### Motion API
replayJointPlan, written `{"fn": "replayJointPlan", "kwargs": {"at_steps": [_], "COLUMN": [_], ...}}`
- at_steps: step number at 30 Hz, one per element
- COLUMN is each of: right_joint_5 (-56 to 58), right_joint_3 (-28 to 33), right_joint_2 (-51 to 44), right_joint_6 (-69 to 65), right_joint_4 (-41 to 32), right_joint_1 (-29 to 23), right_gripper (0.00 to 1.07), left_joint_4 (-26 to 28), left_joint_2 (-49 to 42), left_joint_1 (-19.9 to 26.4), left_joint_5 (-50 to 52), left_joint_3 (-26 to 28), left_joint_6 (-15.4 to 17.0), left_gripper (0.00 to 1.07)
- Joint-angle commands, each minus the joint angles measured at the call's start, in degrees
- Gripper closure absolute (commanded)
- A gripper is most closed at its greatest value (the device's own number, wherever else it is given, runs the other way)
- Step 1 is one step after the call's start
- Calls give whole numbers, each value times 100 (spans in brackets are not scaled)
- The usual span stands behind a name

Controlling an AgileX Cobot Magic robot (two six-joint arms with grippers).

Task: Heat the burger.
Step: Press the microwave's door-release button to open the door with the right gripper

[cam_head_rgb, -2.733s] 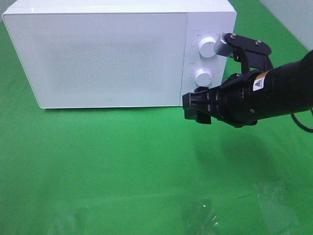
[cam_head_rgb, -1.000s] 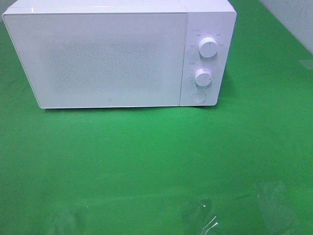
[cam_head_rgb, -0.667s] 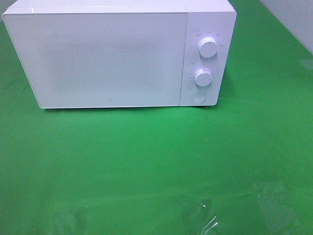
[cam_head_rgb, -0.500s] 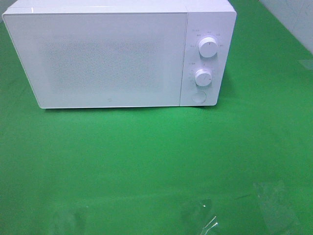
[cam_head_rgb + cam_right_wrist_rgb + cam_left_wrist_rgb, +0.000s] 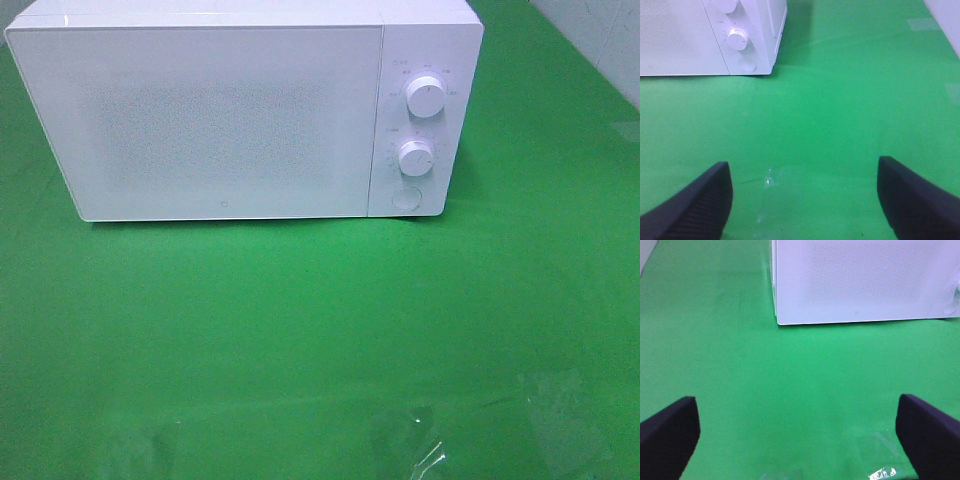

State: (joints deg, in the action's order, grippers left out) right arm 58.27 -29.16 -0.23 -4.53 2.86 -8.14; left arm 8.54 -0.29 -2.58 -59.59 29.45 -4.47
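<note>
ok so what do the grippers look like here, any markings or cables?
Only fingertips show, in the wrist views. The left gripper has two near-black fingers with blunt tips and plain faces. The right gripper has the same dark fingers, one finely ribbed. No cables, labels or arm links visible; the high view shows neither arm.

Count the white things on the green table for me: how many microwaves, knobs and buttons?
microwave: 1
knobs: 2 (upper knob, lower knob)
button: 1
Total: 4
</note>
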Motion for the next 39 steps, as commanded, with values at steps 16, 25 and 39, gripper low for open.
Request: {"fn": "replayJointPlan", "kwargs": {"at_steps": [16,25,39], "right_joint_5": [-92,-539,-1833], "right_joint_3": [6,-235,-229], "right_joint_2": [-143,241,1908], "right_joint_6": [-40,-34,-34], "right_joint_4": [-17,0,6], "right_joint_1": [23,23,23], "right_gripper": [31,31,31], "left_joint_4": [11,11,11], "left_joint_2": [-103,-103,-103], "left_joint_1": [6,6,6], "left_joint_5": [40,40,40], "left_joint_3": [-23,-23,-23], "left_joint_6": [23,23,23], "left_gripper": [6,6,6]}}
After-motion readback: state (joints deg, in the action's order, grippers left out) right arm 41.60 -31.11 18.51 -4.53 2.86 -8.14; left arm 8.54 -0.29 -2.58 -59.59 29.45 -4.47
